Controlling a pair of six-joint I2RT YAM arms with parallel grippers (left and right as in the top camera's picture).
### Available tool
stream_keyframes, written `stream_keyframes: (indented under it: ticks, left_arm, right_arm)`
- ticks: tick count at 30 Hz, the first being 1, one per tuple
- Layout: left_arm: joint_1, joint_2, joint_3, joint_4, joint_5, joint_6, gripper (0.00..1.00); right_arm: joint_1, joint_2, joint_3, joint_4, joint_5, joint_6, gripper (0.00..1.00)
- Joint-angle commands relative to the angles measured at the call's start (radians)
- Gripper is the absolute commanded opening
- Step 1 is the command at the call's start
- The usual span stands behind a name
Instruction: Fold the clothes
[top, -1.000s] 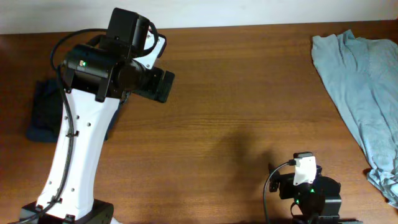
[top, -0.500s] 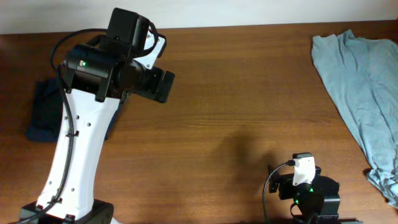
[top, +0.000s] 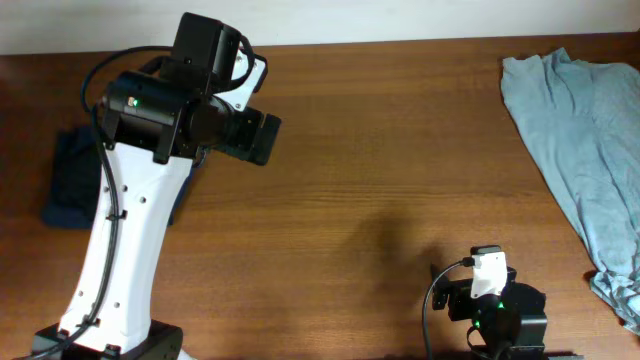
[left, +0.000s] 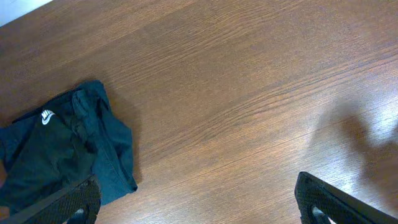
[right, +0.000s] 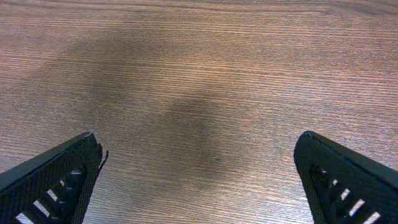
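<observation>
The left gripper and right gripper gape wide, empty, above the brown wooden table; two garments lie there: one dark navy T-shirt at its left end; one pale blue-grey garment at its right.

Brown wooden table; white wall behind.

Even, fairly bright light, table grain crisp, soft diffuse shadows at centre of right wrist view, three o'clock of left wrist view
</observation>
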Motion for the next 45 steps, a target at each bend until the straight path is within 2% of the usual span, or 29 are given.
stream_keyframes:
  ticks: [1, 12, 26, 28, 31, 32, 33, 34, 37, 41, 45]
  left_arm:
    - [-0.003, 0.002, -0.003, 0.001, -0.008, -0.009, 0.99]
    - [-0.004, -0.038, -0.003, 0.006, -0.019, -0.008, 0.99]
    - [0.003, -0.276, -0.049, 0.067, -0.019, 0.004, 0.99]
    - [0.025, -0.34, -0.142, 0.11, -0.018, 0.003, 0.99]
    - [0.071, -0.502, -0.441, 0.316, -0.01, 0.003, 0.99]
    - [0.076, -0.528, -0.491, 0.354, -0.008, 0.003, 0.99]
    - [0.093, -0.659, -0.734, 0.536, 0.003, 0.003, 0.99]
    - [0.101, -0.736, -0.869, 0.635, 0.005, 0.003, 0.99]
    - [0.124, -0.932, -1.187, 0.818, 0.005, 0.003, 0.99]
    - [0.161, -1.173, -1.505, 0.878, 0.012, 0.003, 0.99]
    - [0.183, -1.302, -1.654, 0.884, 0.02, 0.003, 0.99]
  right_arm:
    - [0.0, -0.011, -0.009, 0.0, -0.009, -0.006, 0.99]
    - [0.0, -0.011, -0.009, 0.0, -0.009, -0.006, 0.99]
    - [0.0, -0.011, -0.009, 0.0, -0.009, -0.006, 0.99]
    - [0.0, -0.011, -0.009, 0.0, -0.009, -0.006, 0.99]
    - [0.0, -0.011, -0.009, 0.0, -0.009, -0.006, 0.99]
    - [0.0, -0.011, -0.009, 0.0, -0.009, -0.006, 0.99]
    - [0.0, -0.011, -0.009, 0.0, -0.009, -0.006, 0.99]
    - [0.0, -0.011, -0.009, 0.0, -0.009, -0.006, 0.99]
    - [0.0, -0.011, -0.009, 0.0, -0.009, -0.006, 0.99]
    - [0.0, -0.011, -0.009, 0.0, -0.009, -0.006, 0.99]
    - [0.0, -0.011, -0.009, 0.0, -0.009, -0.006, 0.99]
